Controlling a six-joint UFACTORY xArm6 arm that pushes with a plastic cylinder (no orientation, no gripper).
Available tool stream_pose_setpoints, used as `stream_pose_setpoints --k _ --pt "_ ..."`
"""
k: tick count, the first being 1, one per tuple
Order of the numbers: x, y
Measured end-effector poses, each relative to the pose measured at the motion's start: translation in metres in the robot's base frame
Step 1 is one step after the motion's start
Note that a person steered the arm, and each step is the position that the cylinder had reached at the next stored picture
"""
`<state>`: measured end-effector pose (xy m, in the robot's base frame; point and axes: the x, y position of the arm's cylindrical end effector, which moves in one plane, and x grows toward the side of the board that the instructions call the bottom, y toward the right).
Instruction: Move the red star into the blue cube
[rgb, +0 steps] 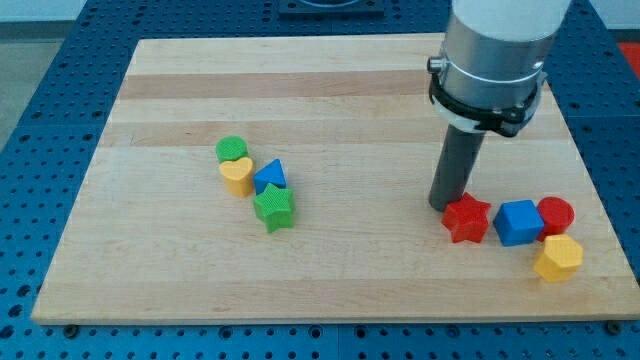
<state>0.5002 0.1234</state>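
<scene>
The red star (467, 218) lies on the wooden board at the view's lower right. The blue cube (518, 222) sits just to its right, with a narrow gap or light contact between them; I cannot tell which. My tip (443, 206) rests on the board at the star's upper left edge, touching or nearly touching it. The dark rod rises from there to the silver arm body (495, 50) at the view's top right.
A red cylinder (556, 214) touches the blue cube's right side, with a yellow hexagonal block (558, 259) just below it. A cluster at centre left holds a green cylinder (232, 150), a yellow heart (237, 176), a blue triangle (270, 177) and a green star (274, 208). The board's front edge (330, 318) runs below.
</scene>
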Motion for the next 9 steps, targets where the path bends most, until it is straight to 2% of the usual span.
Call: stream_pose_setpoints --k 5,9 --pt "0.042 0.003" --pt "0.038 0.021"
